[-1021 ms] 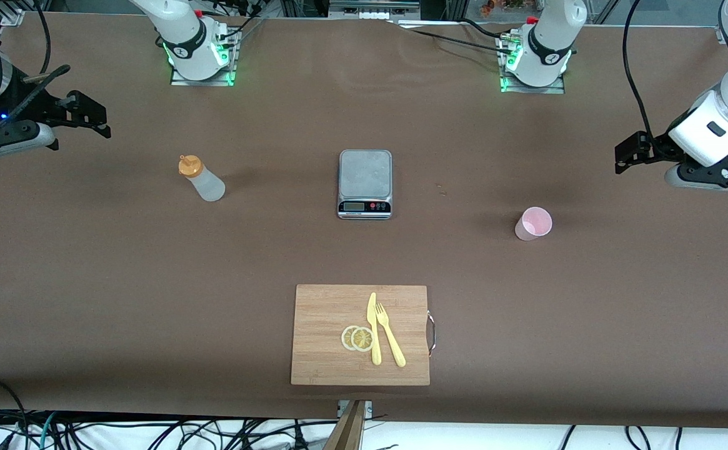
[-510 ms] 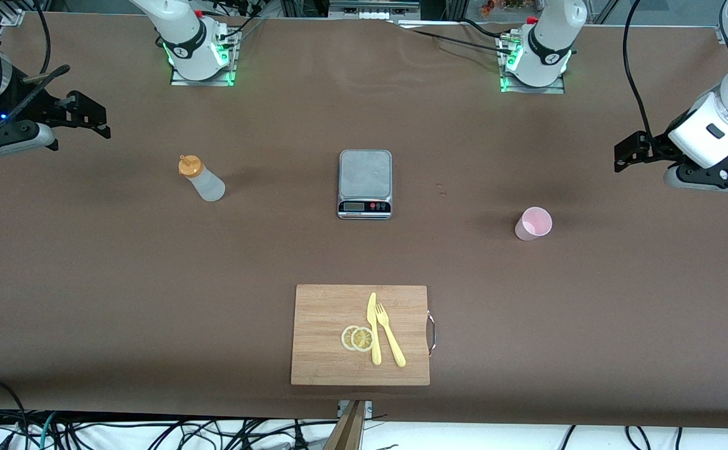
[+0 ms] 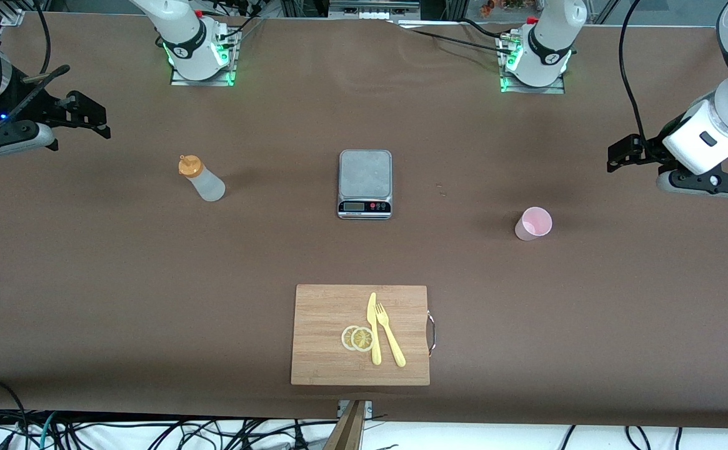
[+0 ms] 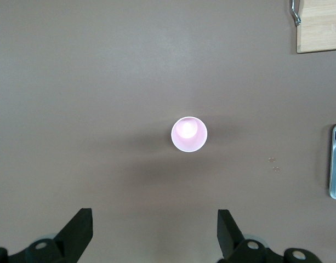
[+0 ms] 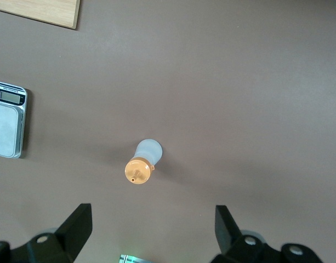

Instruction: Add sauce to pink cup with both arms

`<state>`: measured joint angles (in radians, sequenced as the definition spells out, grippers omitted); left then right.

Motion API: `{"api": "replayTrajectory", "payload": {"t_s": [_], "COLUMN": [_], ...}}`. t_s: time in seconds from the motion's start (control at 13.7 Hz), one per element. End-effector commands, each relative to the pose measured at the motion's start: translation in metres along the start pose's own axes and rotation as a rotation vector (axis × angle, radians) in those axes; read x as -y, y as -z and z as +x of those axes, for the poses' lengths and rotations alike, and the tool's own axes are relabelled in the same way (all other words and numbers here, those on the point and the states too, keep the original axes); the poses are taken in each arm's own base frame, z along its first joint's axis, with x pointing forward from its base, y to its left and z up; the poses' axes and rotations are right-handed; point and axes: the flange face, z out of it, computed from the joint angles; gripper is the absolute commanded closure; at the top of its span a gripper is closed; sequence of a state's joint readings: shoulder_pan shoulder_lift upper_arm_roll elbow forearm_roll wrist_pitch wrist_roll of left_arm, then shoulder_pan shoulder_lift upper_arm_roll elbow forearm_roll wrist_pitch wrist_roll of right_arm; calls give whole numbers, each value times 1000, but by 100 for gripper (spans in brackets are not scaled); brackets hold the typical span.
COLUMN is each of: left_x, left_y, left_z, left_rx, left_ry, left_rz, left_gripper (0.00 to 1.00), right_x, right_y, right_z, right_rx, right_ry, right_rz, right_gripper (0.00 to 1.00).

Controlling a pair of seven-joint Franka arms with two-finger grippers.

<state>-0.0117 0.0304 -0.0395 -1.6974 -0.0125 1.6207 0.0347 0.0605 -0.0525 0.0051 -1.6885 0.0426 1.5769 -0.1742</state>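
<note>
Only the left gripper has shifted, toward the pink cup, jaws wide; the right gripper waits wide-jawed near the sauce bottle.

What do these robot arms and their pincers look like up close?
Both arms are white, rounded and jointed, with dark bands at the joints and black cables looping along them. Their bases glow green. The left pincer and right pincer are black, each with two flat, wedge-shaped fingers. A small blue light shows by the right wrist.
</note>
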Motion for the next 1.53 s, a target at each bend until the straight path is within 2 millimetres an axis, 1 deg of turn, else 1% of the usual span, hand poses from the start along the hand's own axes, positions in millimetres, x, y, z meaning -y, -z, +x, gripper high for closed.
{"api": "replayTrajectory", "payload": {"t_s": [0.0, 0.22, 0.29, 0.44, 0.73, 0.87, 1.24, 1.31, 1.46], "left_x": [-6, -6, -9, -10, -9, -4, 3, 6, 6], "left_y": [7, 4, 4, 7, 0, -2, -1, -7, -36], "left_z": [-1, 0, -1, -6, -5, -8, -11, -10, 4], "left_rx": [3, 9, 11, 35, 55, 81, 93, 103, 152], "left_ry": [-10, -10, -16, -17, -17, -8, 4, 9, 8], "left_rz": [-16, -16, -16, -16, -17, -19, -21, -23, -26], "left_gripper": [0, 0, 0, 0, 0, 0, 0, 0, 0], "right_x": [1, 1, 1, 1, 1, 1, 1, 0, 1], "right_y": [4, 3, 4, 4, 4, 3, 3, 3, 3], "right_z": [-6, -6, -6, -6, -6, -6, -6, -6, -6], "right_rx": [-19, -17, -19, -19, -19, -18, -19, -19, -19], "right_ry": [-13, -13, -11, -13, -13, -13, -11, -13, -11], "right_rz": [13, 13, 13, 13, 14, 15, 14, 14, 14], "right_gripper": [1, 1, 1, 1, 1, 1, 1, 1, 1]}}
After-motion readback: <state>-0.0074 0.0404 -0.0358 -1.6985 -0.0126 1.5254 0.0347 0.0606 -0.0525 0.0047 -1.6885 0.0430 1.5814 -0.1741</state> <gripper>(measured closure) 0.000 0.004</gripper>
